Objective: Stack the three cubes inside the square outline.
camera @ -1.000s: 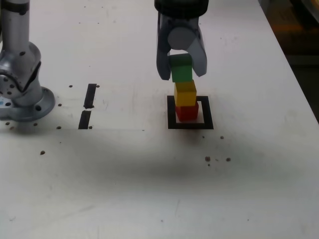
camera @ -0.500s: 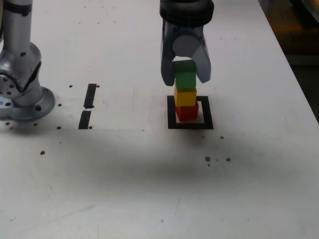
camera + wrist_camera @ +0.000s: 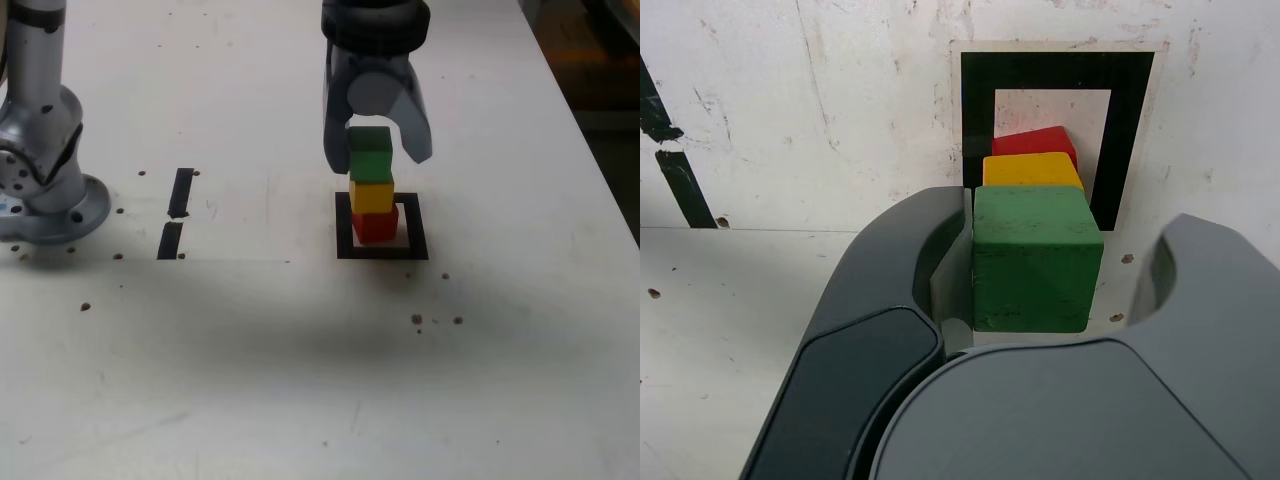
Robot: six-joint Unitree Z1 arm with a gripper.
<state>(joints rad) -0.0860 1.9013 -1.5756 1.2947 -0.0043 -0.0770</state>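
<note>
Inside the square outline (image 3: 380, 253) stands a stack: the red cube (image 3: 376, 225) at the bottom, the yellow cube (image 3: 372, 195) on it, the green cube (image 3: 370, 153) on top. My gripper (image 3: 377, 155) hangs over the stack, open, with its fingers on either side of the green cube. In the wrist view the green cube (image 3: 1035, 258) lies against one finger, and a clear gap separates it from the other. Behind it show the yellow cube (image 3: 1032, 170), the red cube (image 3: 1035, 141) and the square outline (image 3: 978, 120). My gripper (image 3: 1060, 255) fills the lower half of that view.
The arm's grey base (image 3: 45, 160) stands at the exterior view's left. Two short black tape strips (image 3: 181, 190) (image 3: 170, 240) lie between it and the stack. Dark specks dot the white table. The table's edge (image 3: 600, 170) runs along the exterior view's right.
The gripper moved across and set the green cube on the yellow one. Its jaws then spread, and the finger at the exterior view's right moved off the cube.
</note>
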